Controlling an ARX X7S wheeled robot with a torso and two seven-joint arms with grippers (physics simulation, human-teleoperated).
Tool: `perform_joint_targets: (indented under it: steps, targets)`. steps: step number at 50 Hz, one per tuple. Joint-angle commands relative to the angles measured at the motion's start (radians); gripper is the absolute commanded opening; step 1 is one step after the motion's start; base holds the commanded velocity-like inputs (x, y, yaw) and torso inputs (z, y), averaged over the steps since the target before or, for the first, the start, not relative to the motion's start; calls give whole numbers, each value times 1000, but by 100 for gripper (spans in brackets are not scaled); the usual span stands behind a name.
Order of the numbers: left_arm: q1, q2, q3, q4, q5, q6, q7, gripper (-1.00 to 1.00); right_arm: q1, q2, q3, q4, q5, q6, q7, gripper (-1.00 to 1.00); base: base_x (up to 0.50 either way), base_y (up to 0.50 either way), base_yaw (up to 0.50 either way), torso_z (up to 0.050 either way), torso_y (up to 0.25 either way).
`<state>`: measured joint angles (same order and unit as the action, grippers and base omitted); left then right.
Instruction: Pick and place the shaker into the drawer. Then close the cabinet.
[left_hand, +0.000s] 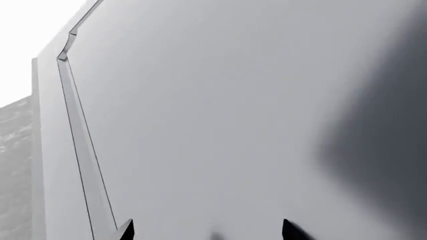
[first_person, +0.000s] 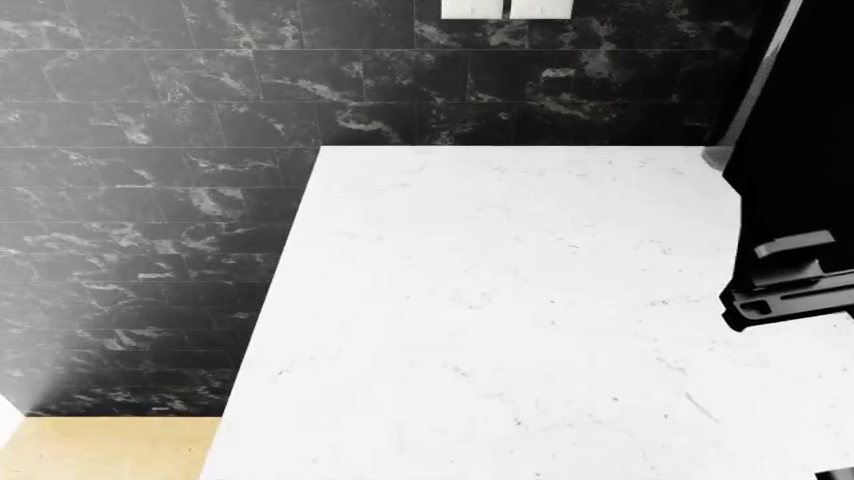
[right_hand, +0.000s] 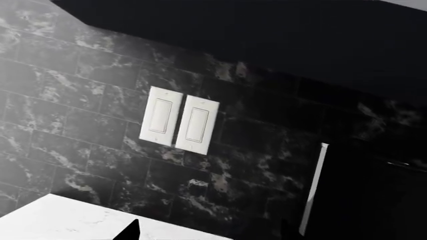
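Observation:
The shaker, the drawer and the cabinet are all out of view. In the left wrist view my left gripper (left_hand: 208, 232) is open: only its two dark fingertips (left_hand: 127, 231) show, wide apart, with nothing between them, close to a plain pale grey panel (left_hand: 233, 115). In the right wrist view my right gripper (right_hand: 208, 232) is open too and holds nothing. One fingertip (right_hand: 131, 231) stands out against the white counter (right_hand: 60, 220), while the other is lost against the dark wall. A dark piece of my right arm (first_person: 790, 285) juts in at the head view's right edge.
A white marble countertop (first_person: 507, 320) runs back to a black marble tiled wall (first_person: 160, 200) with two white light switches (right_hand: 179, 120). A tall dark unit (first_person: 801, 130) with a silver edge stands at the counter's right. Wooden floor (first_person: 107, 448) shows at lower left.

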<state>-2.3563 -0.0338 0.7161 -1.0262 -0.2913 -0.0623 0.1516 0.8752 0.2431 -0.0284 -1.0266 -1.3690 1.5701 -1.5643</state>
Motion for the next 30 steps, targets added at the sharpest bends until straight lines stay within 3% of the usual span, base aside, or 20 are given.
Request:
perform_joint_targets:
  steps: [1,11,15,16,18,22,26,27,28,30]
  targets:
    - [0,34,156,-133,-94,19,18,100,-17,-3,23,-21,-18,0,-6,100,0,0,0,0,0]
    - [0,34,76,-150,-26,17,38,100,-13,-15,1,-21,-35,0,-6,100,0,0,0,0,0]
    - [0,34,-103,-59,20,-14,68,100,-10,-27,-7,-21,-41,0,-6,100,0,0,0,0,0]
    - [0,34,-202,-12,48,-58,53,100,-10,-32,-11,-21,-43,0,-6,100,0,0,0,0,0]
    - [0,27,-402,123,122,-231,-14,100,-13,-38,-14,-21,-41,0,-6,100,0,0,0,0,0]
    - [346,-157,-597,723,-34,-831,-243,100,-9,-38,-29,-20,-29,0,-6,100,0,0,0,0,0]
    - [503,-233,-901,1323,-156,-1431,-328,100,-4,-45,-58,-16,-27,0,-6,100,0,0,0,0,0]
    - [526,-260,-972,1473,-213,-1507,-355,100,2,-49,-65,-8,-29,0,-6,100,0,0,0,0,0]
    - [568,-335,-1046,1623,-363,-1508,-505,100,7,-54,-71,-2,-31,0,-6,100,0,0,0,0,0]
    - [639,-494,-1187,1632,-663,-1507,-805,100,14,-68,-87,10,-38,0,-6,100,0,0,0,0,0]
